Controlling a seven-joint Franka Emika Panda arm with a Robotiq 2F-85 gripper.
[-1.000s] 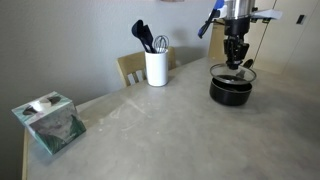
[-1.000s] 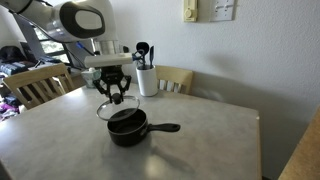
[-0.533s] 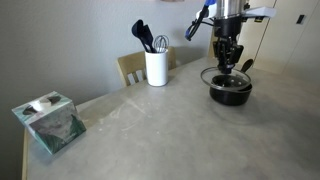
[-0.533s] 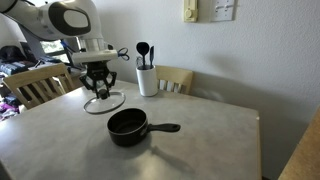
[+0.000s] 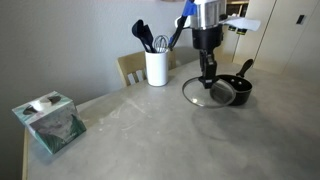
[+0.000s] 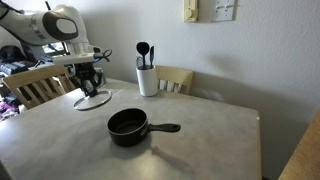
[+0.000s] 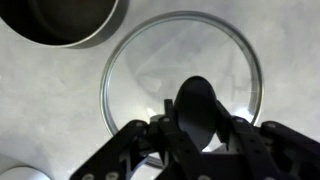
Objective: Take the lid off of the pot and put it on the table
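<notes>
My gripper is shut on the black knob of the glass lid and holds it above the grey table, to one side of the pot. The lid does not touch the table. The open black pot stands apart, its handle angled up. In another exterior view the gripper holds the lid well away from the pot. In the wrist view the lid is in the middle of the frame, its knob between my fingers, and the pot shows at the top corner.
A white cylinder of black utensils stands at the back of the table, also seen in another exterior view. A tissue box sits near the left edge. Wooden chairs stand beside the table.
The gripper has carried the lid sideways off the pot and kept it at about the same height. The pot has stayed in place, now uncovered.
</notes>
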